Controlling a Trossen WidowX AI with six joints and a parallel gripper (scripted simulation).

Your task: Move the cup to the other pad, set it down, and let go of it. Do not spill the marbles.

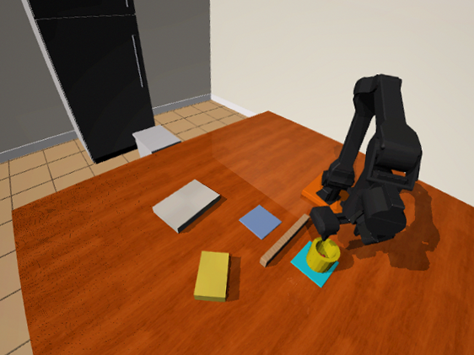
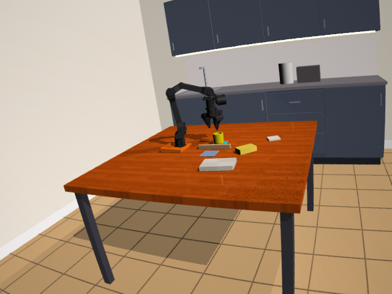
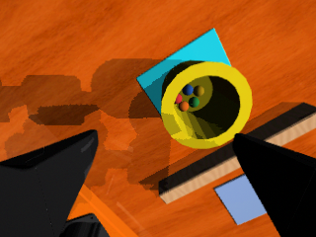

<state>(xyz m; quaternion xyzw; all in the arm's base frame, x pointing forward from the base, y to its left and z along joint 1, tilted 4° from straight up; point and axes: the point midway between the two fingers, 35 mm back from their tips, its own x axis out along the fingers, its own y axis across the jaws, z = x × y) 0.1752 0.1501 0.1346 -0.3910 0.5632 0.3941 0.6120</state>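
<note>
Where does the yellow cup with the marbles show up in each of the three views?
Top: the yellow cup stands lower right of centre, on the cyan pad.
Exterior: upper middle, below the open gripper.
Wrist: right of centre, seen from above, marbles inside.
Shared landmark: the wooden strip beside the cup.

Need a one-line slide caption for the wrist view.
Open gripper above the yellow cup, upright on the cyan pad, five marbles inside.
</note>
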